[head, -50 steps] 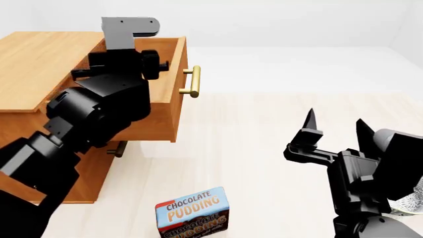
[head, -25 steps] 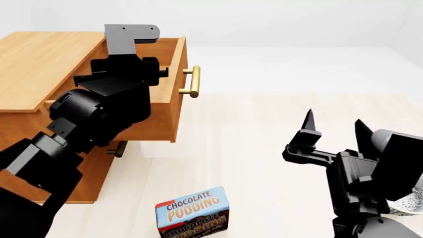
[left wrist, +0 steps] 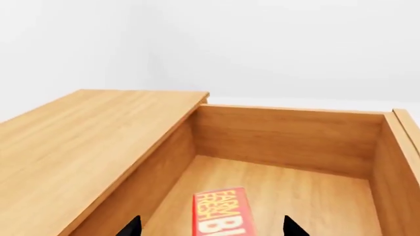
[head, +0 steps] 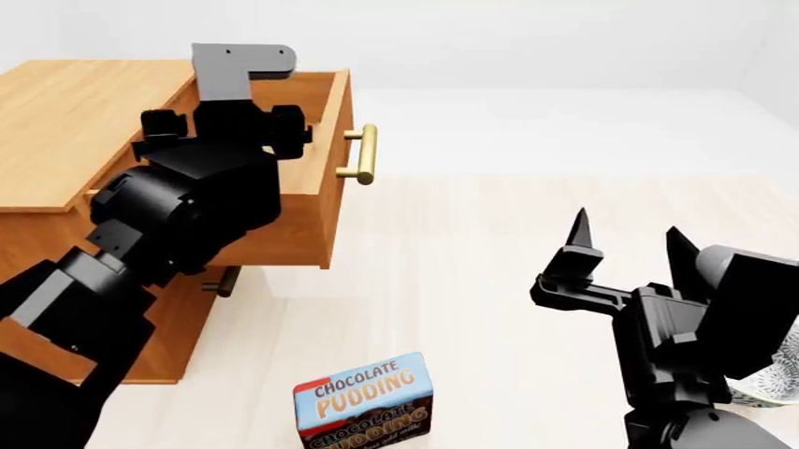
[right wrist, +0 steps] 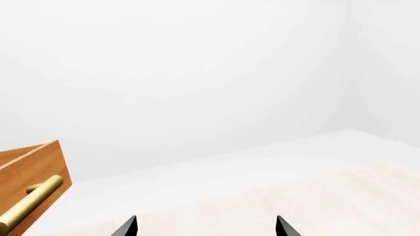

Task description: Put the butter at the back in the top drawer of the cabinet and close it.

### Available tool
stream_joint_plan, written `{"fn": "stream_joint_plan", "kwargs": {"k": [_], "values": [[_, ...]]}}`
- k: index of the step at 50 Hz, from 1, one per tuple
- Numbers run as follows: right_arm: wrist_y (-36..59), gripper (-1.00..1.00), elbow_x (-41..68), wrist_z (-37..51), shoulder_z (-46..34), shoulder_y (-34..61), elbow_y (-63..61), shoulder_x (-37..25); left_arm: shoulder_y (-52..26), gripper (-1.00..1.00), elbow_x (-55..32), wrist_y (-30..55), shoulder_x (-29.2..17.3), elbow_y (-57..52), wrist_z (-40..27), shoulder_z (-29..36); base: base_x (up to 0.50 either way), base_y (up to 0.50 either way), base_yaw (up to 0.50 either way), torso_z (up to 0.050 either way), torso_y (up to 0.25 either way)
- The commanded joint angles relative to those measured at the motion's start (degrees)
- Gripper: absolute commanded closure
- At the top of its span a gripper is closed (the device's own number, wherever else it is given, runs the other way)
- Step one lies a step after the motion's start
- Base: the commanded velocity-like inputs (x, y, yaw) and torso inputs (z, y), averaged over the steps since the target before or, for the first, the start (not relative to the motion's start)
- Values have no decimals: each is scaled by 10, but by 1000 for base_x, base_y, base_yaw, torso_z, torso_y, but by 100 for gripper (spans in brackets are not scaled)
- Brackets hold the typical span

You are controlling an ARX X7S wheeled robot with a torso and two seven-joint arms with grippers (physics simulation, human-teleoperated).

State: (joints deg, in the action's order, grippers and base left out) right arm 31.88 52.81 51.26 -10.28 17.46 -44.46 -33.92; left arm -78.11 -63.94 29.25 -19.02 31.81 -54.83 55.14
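Lying released in the top drawer (left wrist: 308, 191): the butter (left wrist: 220, 211); I'm lifting my spread-open left gripper (left wrist: 210, 227) clear, closing next.

plain white walls (right wrist: 196, 73) meet a pale wood-grain floor (head: 500, 281) under soft, even light.

Looks down into the open top drawer (left wrist: 288, 147) of the cabinet (left wrist: 85, 142). Shows the butter (left wrist: 220, 212) lying on its wooden floor, between spread left pincer (left wrist: 211, 227) tips.
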Motion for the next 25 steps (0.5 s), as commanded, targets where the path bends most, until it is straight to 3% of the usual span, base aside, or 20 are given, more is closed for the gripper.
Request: {"fn": "stream_joint_plan", "kwargs": {"k": [1, 17, 25], "values": [[-2, -100, -1, 0, -2, 0, 1, 0, 1, -100, 5, -6, -6, -6, 2, -4, 0, 0, 0, 0, 0], [-2, -100, 2, 3, -5, 4, -1, -1, 13, -100, 54, -94, -58, -186, -1, -11, 0, 0, 0, 0, 0], [2, -100, 7, 9, -5, 9, -5, -3, 13, -100, 77, -104, -62, -248, 4, 6, 0, 0, 0, 0, 0]]}}
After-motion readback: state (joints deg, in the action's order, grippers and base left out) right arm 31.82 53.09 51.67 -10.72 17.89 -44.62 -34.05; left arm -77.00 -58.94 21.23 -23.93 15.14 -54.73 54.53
